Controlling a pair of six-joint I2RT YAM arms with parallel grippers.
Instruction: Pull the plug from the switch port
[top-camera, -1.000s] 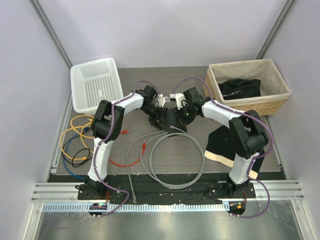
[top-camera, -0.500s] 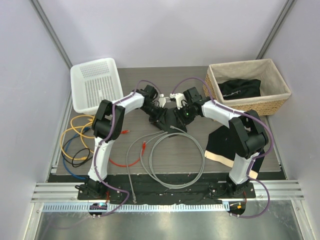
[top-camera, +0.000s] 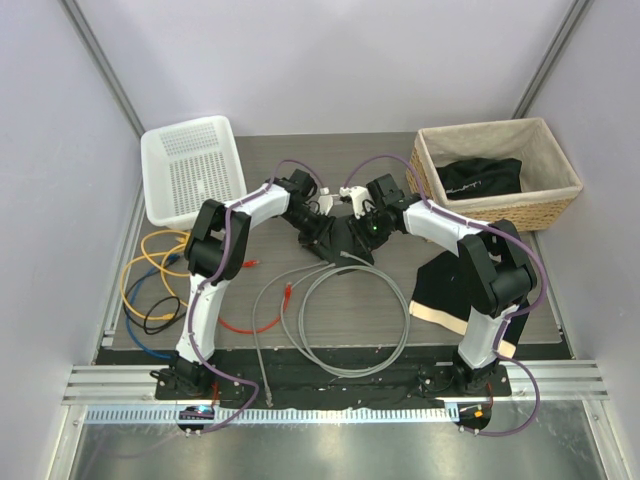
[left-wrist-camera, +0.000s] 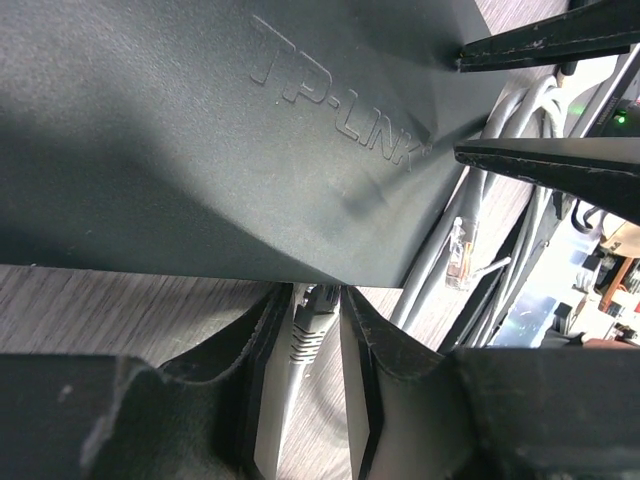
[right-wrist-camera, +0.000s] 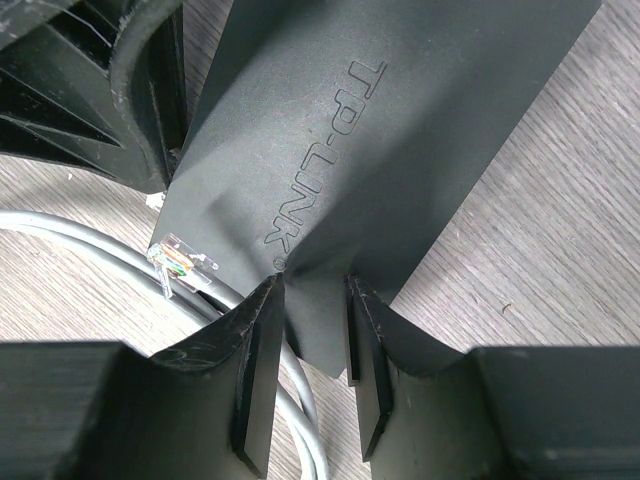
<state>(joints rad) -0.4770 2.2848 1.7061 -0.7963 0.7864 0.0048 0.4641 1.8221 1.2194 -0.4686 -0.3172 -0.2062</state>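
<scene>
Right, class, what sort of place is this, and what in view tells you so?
Probably a robotics lab test cell: a white-and-black left robot arm and its right twin, plain pale partition walls around the grey-brown wooden table, and a flat matte-black switch with a grey network cable as props.
</scene>
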